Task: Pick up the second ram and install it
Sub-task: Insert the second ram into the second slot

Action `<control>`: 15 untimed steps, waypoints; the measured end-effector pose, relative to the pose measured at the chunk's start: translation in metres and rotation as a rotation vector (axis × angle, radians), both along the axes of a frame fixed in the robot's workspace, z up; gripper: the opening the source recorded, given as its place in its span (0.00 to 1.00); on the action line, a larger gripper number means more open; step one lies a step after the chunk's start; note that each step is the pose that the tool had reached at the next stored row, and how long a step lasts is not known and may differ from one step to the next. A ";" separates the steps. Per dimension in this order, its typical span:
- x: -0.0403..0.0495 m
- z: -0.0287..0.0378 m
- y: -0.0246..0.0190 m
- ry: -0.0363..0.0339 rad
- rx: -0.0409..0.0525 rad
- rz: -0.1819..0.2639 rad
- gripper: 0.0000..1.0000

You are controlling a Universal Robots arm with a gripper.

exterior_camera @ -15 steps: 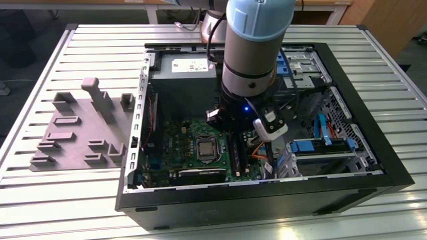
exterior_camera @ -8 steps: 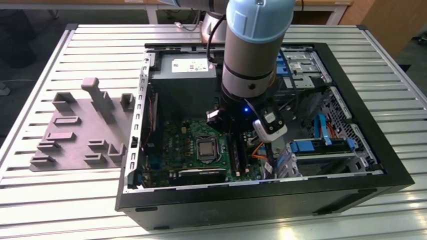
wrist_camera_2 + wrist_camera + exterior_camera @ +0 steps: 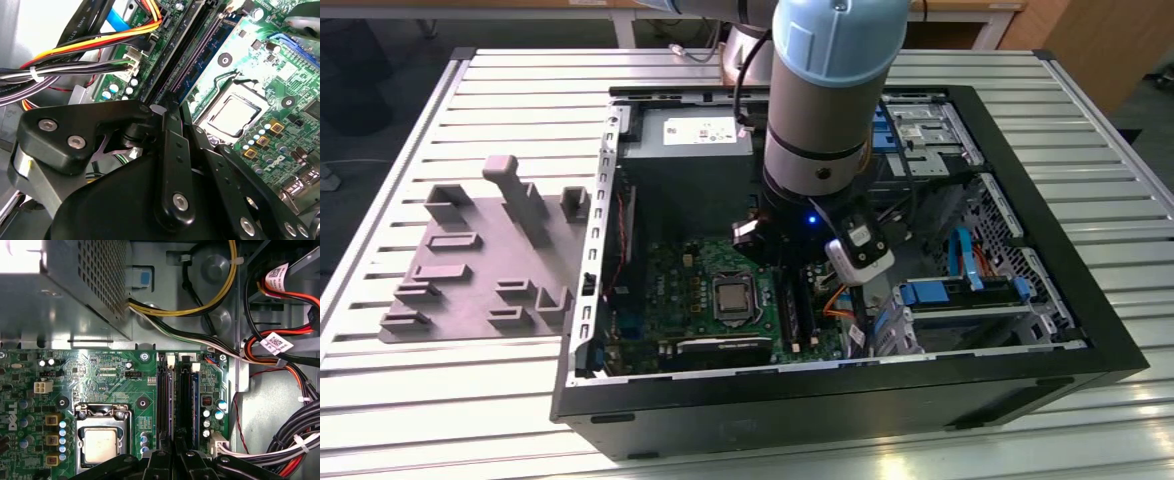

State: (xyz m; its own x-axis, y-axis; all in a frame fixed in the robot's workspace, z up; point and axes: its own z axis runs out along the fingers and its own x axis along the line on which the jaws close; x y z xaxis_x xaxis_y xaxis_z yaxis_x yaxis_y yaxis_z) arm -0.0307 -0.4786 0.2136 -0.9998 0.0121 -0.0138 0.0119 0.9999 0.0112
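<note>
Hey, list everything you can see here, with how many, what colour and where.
table: one, pale slatted metal, under everything
computer case: one, black, open, mid-table
holder plate: one, grey, with upright posts, exterior view's left of the case
circuit board: one, green, on the case floor
processor: one, silver, on the board
ram stick: at least one, blackish-blue, edge-on in the black sockets beside the processor
cables: many, black, yellow, orange, beside the board
arm: one, grey and pale blue, reaching into the case
gripper: one, black, over the sockets
</note>
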 end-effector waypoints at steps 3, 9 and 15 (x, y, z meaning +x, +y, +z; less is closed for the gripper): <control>0.0000 0.0000 0.0000 0.0001 0.0001 -0.004 0.14; 0.0000 -0.0012 -0.0006 0.0000 0.0000 -0.005 0.14; 0.0000 -0.0023 -0.0006 0.0000 0.0011 -0.006 0.14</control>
State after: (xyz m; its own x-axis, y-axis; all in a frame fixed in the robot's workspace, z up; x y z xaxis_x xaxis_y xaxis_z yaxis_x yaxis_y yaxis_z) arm -0.0307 -0.4792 0.2113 -0.9997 0.0178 -0.0138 0.0176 0.9998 0.0122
